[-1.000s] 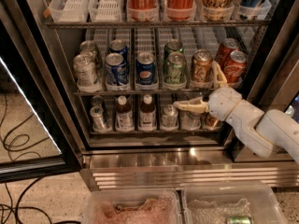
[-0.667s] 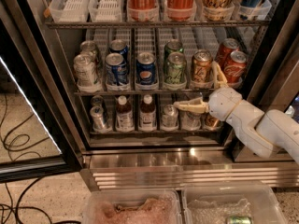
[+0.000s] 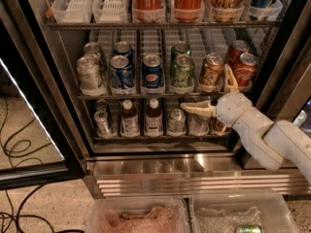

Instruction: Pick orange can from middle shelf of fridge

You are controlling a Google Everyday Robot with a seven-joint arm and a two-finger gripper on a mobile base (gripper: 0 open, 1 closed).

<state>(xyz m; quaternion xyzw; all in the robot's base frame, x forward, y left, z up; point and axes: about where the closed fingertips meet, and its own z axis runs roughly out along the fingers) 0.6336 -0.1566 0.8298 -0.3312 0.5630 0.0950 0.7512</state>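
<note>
The orange can (image 3: 212, 71) stands upright near the front of the middle shelf (image 3: 146, 96) of the fridge (image 3: 58, 76). A green can (image 3: 182, 72) is on its left and red cans (image 3: 244, 69) on its right. My gripper (image 3: 205, 87) is open just in front of and below the orange can. One cream finger (image 3: 197, 109) points left under the shelf edge. The other finger (image 3: 229, 79) points up between the orange can and the red can. It holds nothing.
Silver (image 3: 90, 74) and blue cans (image 3: 152, 72) fill the shelf's left lanes. Brown bottles (image 3: 129, 118) and small cans stand on the rack below. The open glass door (image 3: 29, 130) is at left. Two plastic bins (image 3: 136, 220) sit on the floor in front, with cables at left.
</note>
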